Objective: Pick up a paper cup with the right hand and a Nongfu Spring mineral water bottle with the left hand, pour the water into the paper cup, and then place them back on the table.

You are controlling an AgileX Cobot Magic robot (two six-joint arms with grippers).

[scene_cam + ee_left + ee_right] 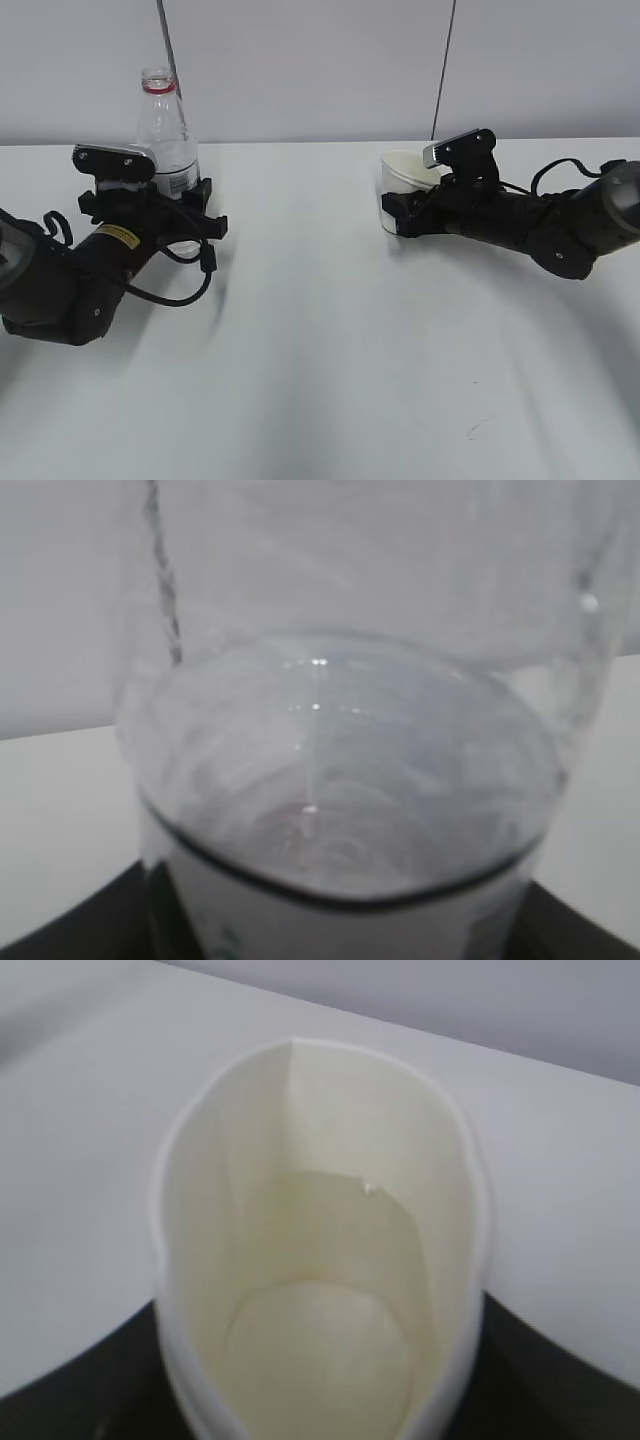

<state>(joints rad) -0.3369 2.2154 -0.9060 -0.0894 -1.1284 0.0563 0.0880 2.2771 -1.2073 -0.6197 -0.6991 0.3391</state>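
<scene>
The Nongfu Spring mineral water bottle (165, 130) stands upright on the white table (320, 350) at the far left, clear with a red neck ring and no cap on. My left gripper (178, 200) lies low on the table and is shut on the bottle's lower part. In the left wrist view the bottle (340, 760) fills the frame, with dark fingers (60, 935) at the bottom corners. The paper cup (405, 178) stands at the right. My right gripper (403, 208) is shut on it. The right wrist view shows the cup (320, 1260) squeezed oval, with liquid inside.
A pale wall runs close behind the table's far edge, with two thin dark lines down it (170, 40) (445, 60). A small mark (478, 428) lies on the table near the front right. Both arms rest low at the table's sides.
</scene>
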